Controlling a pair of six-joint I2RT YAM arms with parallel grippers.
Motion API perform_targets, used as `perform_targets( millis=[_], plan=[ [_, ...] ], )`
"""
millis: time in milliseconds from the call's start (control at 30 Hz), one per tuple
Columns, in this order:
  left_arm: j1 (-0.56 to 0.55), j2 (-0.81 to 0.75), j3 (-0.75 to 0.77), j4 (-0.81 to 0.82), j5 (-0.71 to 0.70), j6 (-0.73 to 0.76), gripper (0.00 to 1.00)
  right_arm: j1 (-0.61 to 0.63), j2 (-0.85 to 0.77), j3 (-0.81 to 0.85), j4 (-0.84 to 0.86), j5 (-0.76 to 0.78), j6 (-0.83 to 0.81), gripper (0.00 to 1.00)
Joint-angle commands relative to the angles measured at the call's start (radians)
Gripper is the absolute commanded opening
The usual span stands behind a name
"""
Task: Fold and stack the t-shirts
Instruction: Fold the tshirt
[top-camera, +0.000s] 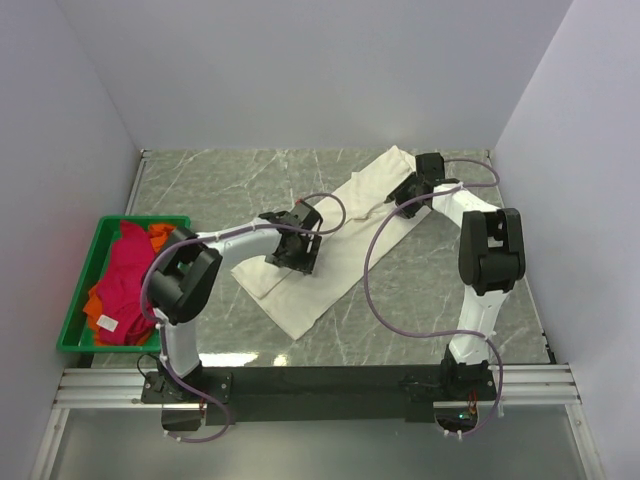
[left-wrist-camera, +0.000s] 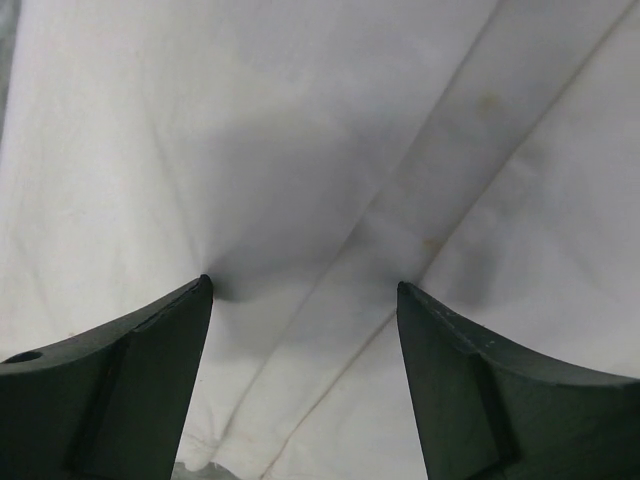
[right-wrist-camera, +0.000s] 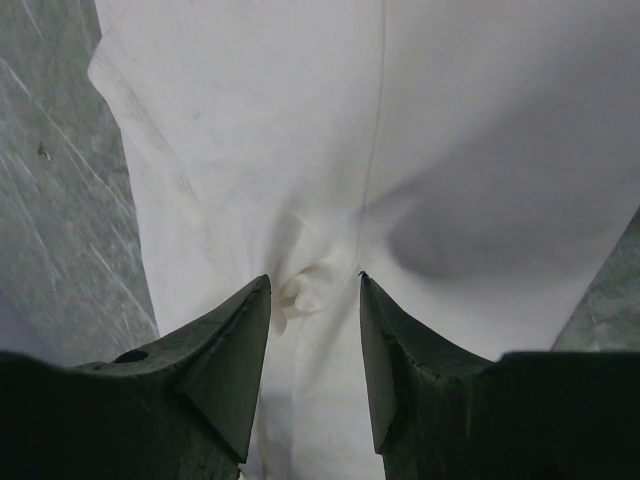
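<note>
Inside the green crate (top-camera: 100, 225), a crimson-pink t-shirt (top-camera: 125, 275) lies crumpled and fills most of the space, with a small white tag (top-camera: 104, 321) showing at its near end. An orange t-shirt (top-camera: 160, 236) lies in the crate with it, showing at the far right corner and again along the left wall. To the right of the crate, well apart from it, the cream t-shirt (top-camera: 340, 250) lies on the grey marbled table (top-camera: 200, 180). It is folded into a long band that runs diagonally, with its near end closer to the crate and its far end further off. The left gripper (top-camera: 292, 250) is down on the end of the band closer to the crate. In the left wrist view the left gripper (left-wrist-camera: 305, 285) has its fingers spread wide, their tips on the cloth, which lies flat between them with nothing held. The right gripper (top-camera: 412, 195) is at the end of the band furthest from the crate. In the right wrist view the right gripper (right-wrist-camera: 313, 278) has its fingers about half closed, and a small pucker of cream cloth rises between the tips. I cannot tell whether that pucker is truly pinched.
</note>
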Motion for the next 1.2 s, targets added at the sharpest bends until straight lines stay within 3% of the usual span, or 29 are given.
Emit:
perform_targets(
  millis=[0, 200, 333, 500, 867, 1167],
  plan=[
    [-0.012, 0.02, 0.055, 0.012, 0.024, 0.02, 0.8, -0.007, 0.022, 0.013, 0.012, 0.019, 0.031, 0.48],
    [-0.037, 0.08, 0.056, -0.074, 0.049, -0.034, 0.79, -0.009, 0.084, 0.056, -0.045, 0.028, 0.031, 0.48],
    [-0.063, 0.074, 0.011, -0.106, 0.092, -0.089, 0.72, -0.009, 0.105, 0.09, -0.079, 0.029, 0.027, 0.48],
    [-0.08, 0.052, -0.044, -0.149, 0.22, -0.189, 0.71, 0.003, 0.168, 0.203, -0.155, 0.012, -0.008, 0.48],
    [-0.132, -0.03, -0.22, -0.054, 0.397, -0.382, 0.72, 0.154, 0.361, 0.47, -0.298, -0.044, -0.088, 0.47],
    [-0.146, -0.006, -0.17, 0.001, 0.455, -0.496, 0.76, 0.204, 0.515, 0.752, -0.367, -0.073, -0.143, 0.46]
  ],
)
